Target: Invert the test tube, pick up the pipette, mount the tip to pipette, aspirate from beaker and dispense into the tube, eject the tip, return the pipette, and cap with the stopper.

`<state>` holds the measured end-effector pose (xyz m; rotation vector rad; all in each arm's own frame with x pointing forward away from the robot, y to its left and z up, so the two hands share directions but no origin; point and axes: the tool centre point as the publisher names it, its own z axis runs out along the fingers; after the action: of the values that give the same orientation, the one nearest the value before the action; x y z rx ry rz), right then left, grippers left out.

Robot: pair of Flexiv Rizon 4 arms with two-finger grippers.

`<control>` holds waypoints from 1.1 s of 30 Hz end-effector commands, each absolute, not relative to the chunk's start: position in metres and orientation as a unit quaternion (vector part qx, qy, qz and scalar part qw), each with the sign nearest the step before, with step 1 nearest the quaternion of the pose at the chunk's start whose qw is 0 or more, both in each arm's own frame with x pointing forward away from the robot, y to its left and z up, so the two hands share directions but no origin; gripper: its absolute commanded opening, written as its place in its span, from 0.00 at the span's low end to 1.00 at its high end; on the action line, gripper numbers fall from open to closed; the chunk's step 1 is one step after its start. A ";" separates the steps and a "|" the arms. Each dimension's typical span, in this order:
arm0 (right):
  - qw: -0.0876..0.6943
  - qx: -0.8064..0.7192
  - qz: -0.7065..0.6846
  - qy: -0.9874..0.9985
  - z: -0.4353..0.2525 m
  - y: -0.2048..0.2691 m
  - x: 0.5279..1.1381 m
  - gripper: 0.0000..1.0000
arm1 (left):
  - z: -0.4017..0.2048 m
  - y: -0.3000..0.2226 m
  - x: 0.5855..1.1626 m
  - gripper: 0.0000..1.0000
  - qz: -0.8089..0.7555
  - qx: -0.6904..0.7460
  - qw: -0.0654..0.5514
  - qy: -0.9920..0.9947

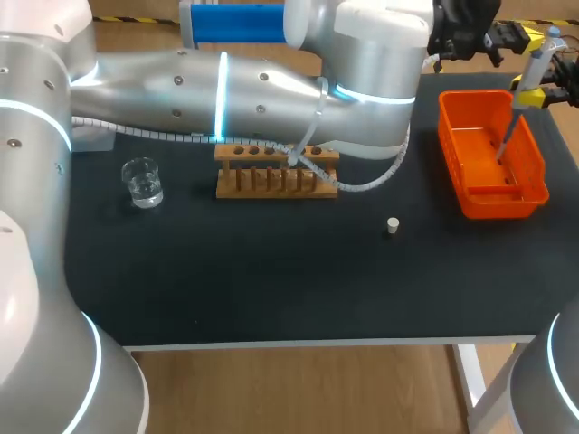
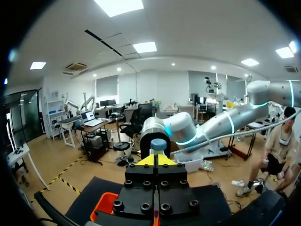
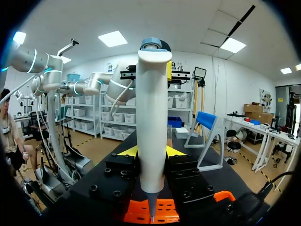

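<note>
Right fingers (image 3: 128,151) clamp pipette (image 3: 151,117) above orange bin (image 1: 502,203) at right edge of table (image 1: 271,289); left fingers (image 2: 148,161) apparently closed, empty.

Head view: bright, even light from overhead. The bench (image 1: 271,280) is matte black, takes the light flat, no hot spots. Short soft shadows under the rack (image 1: 276,169) and beside the stopper (image 1: 393,226). The beaker (image 1: 143,182) shows small white glints at rim and water line. The left arm (image 1: 181,90) carries a broad sheen and a cyan ring glow. The orange tray (image 1: 493,163) is vivid, with slight shine on its walls.

Wrist views: ceiling panels (image 2: 117,5) are blown out to white. The left tool (image 2: 157,160) and right tool (image 3: 151,153) read dark, with little detail in the black housings. The pipette (image 3: 150,132) is evenly lit, with faint shading down one side. Straight lines bow towards the edges.
</note>
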<state>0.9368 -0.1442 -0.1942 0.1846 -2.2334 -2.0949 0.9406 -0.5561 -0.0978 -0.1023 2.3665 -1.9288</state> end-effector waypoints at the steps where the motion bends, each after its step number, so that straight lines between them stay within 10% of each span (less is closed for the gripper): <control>1: 0.040 0.063 -0.682 -0.727 -0.188 -0.146 0.940 0.00 | -0.112 -0.560 0.937 0.00 -0.693 -0.033 0.052 0.719; 31: 0.040 0.063 -0.682 -0.727 -0.188 -0.146 0.940 0.00 | -0.090 -0.550 0.943 0.00 -0.696 -0.030 0.077 0.713; 32: 0.040 0.063 -0.682 -0.727 -0.188 -0.146 0.940 0.00 | -0.084 -0.549 0.944 0.38 -0.696 -0.027 0.078 0.713; 33: 0.040 0.063 -0.682 -0.727 -0.188 -0.146 0.940 0.00 | -0.077 -0.548 0.945 1.00 -0.693 -0.025 0.083 0.715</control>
<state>0.9383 -0.1441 -0.1901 0.1881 -2.2269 -2.0993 0.9470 -0.5513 -0.0825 -0.0811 2.3198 -1.8914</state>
